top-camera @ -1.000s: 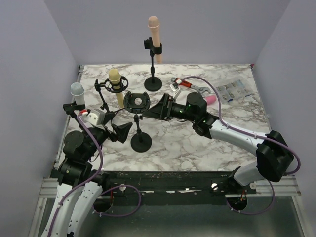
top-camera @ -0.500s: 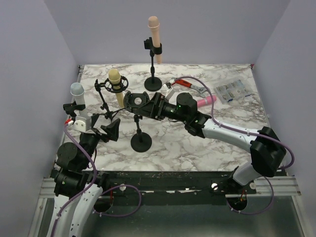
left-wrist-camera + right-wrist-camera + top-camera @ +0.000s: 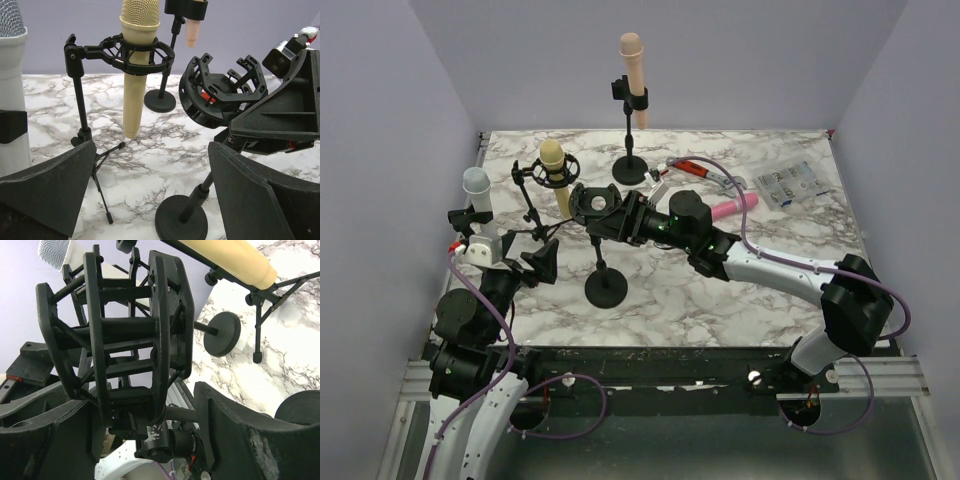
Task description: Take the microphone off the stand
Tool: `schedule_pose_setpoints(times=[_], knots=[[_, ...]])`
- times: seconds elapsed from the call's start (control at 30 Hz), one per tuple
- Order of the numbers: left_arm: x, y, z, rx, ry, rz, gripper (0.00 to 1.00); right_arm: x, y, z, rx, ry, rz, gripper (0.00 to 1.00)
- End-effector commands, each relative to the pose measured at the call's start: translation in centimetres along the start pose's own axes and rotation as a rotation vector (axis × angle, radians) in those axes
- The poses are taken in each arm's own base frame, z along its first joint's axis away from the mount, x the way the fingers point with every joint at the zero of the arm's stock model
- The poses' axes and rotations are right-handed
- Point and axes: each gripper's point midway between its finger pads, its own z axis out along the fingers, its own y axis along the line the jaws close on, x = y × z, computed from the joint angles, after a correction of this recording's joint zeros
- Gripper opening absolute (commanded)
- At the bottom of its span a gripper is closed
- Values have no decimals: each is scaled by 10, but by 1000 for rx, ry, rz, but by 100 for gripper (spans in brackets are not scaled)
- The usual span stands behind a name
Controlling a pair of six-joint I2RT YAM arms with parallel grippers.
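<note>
- The left gripper (image 3: 542,262) hovers over the near-left part of the marble table (image 3: 720,290). Its jaws are spread wide with nothing between them.
- In the left wrist view, the left gripper (image 3: 150,165) faces the far side. The stands show in the gap between its fingers.
- The right gripper (image 3: 620,215) is at the centre of the table, level with the empty shock mount (image 3: 597,203).
- In the right wrist view, the right gripper (image 3: 145,405) has its jaws apart, one on each side of the empty shock mount (image 3: 125,335). A gap shows beside one finger, and contact on the other side cannot be judged.
- The empty shock mount tops a tilted pole on a round base (image 3: 607,289), which sits near centre.
- The cream microphone (image 3: 553,165) sits upright in a second shock mount on the tripod stand (image 3: 525,195), far-left of the empty mount.
- The peach microphone (image 3: 632,60) is clipped upright on the tall stand (image 3: 631,170) at far centre.
- The white microphone (image 3: 477,190) is held in a clip at the left edge.
- A pink cylinder (image 3: 732,206) lies flat on the table, just beyond the right arm.
- A red-handled tool (image 3: 698,170) and a packet (image 3: 790,184) lie far-right.
</note>
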Motion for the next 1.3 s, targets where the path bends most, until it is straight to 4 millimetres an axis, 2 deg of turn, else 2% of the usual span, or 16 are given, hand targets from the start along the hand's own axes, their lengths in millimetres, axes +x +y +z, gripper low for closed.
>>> schedule_pose_setpoints(times=[0.0, 0.13, 0.33, 0.67, 0.87, 1.07, 1.27], knots=[[-3, 5, -2, -25, -14, 5, 99, 12, -39, 4, 124, 8, -2, 70], [-3, 5, -2, -25, -15, 5, 99, 26, -53, 2, 147, 44, 13, 66], [-3, 5, -2, -28, -16, 4, 99, 45, -74, -10, 196, 71, 6, 65], [-1, 4, 0, -22, -4, 2, 99, 99, -140, -21, 318, 187, 47, 63], [0, 4, 1, -22, 1, 2, 99, 122, -164, -30, 370, 240, 55, 64], [1, 3, 3, -18, 5, 0, 99, 143, -196, -40, 446, 291, 46, 64], [2, 3, 5, -16, 16, 0, 99, 144, -197, -35, 444, 305, 36, 66]])
